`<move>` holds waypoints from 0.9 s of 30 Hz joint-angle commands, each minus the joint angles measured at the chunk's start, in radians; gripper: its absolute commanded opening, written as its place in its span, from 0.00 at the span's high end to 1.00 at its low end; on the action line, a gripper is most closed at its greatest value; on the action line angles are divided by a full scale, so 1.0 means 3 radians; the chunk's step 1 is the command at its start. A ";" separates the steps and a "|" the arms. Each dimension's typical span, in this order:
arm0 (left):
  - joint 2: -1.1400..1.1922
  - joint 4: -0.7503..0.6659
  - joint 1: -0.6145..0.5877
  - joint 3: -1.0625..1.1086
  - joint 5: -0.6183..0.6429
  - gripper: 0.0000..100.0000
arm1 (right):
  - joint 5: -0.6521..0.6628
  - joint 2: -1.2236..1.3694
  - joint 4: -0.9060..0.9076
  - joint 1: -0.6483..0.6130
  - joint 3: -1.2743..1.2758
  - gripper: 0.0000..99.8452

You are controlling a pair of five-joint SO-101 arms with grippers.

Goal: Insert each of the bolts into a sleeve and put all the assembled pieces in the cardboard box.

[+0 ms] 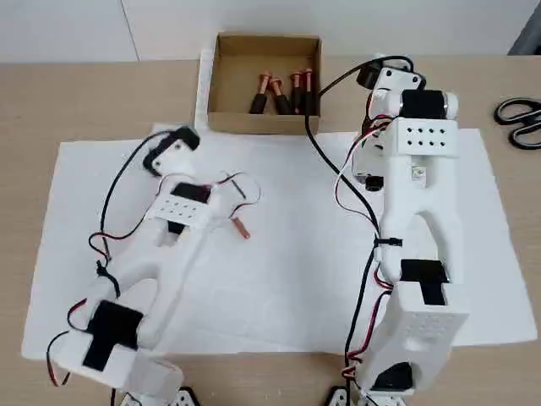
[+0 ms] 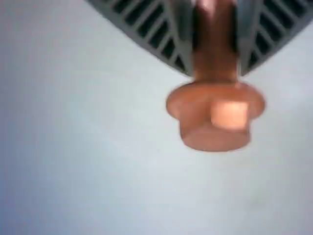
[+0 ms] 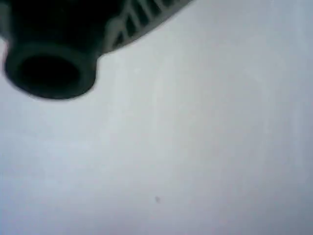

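Left wrist view has a copper bolt [image 2: 215, 115] clamped by its shank between the two ribbed jaws of the left gripper [image 2: 215, 34], with the flanged hex head hanging free below the fingertips, above plain white paper. From the high view the same bolt [image 1: 242, 227] sits at the tip of the left arm, over the middle-left part of the sheet and well apart from the box. The right wrist view shows a black sleeve [image 3: 49, 71] gripped in the right gripper [image 3: 58, 34], with its open round end facing the camera and one ribbed finger [image 3: 142, 17] beside it, also above white paper. The right arm stretches up the right side of the sheet, its tip near the box's right corner. The cardboard box [image 1: 254, 123] stands at the far edge of the paper, open at the top, and four assembled pieces [image 1: 283, 93], copper at one end and black at the other, lie side by side inside it. A large white paper sheet [image 1: 279, 279] covers most of the light wooden table [image 1: 51, 101]. A pair of scissors [image 1: 520, 118] lies on the bare wood at the right edge. Behind the table runs a white wall [image 1: 68, 25].
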 commanded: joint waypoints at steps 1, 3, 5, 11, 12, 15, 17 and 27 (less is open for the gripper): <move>-0.0430 0.0450 0.0046 -0.0483 -0.0568 0.99 | -0.0020 -0.0222 0.0028 -0.0003 0.0000 1.00; -0.0501 0.0726 0.0036 -0.0565 -0.0967 0.99 | -0.0020 -0.0222 0.0028 -0.0003 0.0000 1.00; -0.0547 0.1008 0.0005 -0.0596 -0.1371 0.99 | -0.0020 -0.0222 0.0028 -0.0003 0.0000 1.00; -0.0419 0.1268 -0.0271 -0.0621 -0.2603 0.99 | -0.0020 -0.0222 0.0028 -0.0003 0.0000 1.00; -0.0399 0.1268 -0.0307 -0.0621 -0.2741 0.99 | -0.0020 -0.0222 0.0028 -0.0008 0.0000 1.00; -0.0363 0.1345 -0.0435 -0.0627 -0.3007 0.99 | -0.0020 -0.0222 0.0028 -0.0008 0.0000 1.00; -0.0363 0.1340 -0.0486 -0.0621 -0.3053 0.99 | -0.0020 -0.0222 0.0028 -0.0008 0.0000 1.00; -0.0358 0.1233 -0.0690 -0.0514 -0.2849 0.99 | -0.0020 -0.0228 0.0028 -0.0008 0.0000 1.00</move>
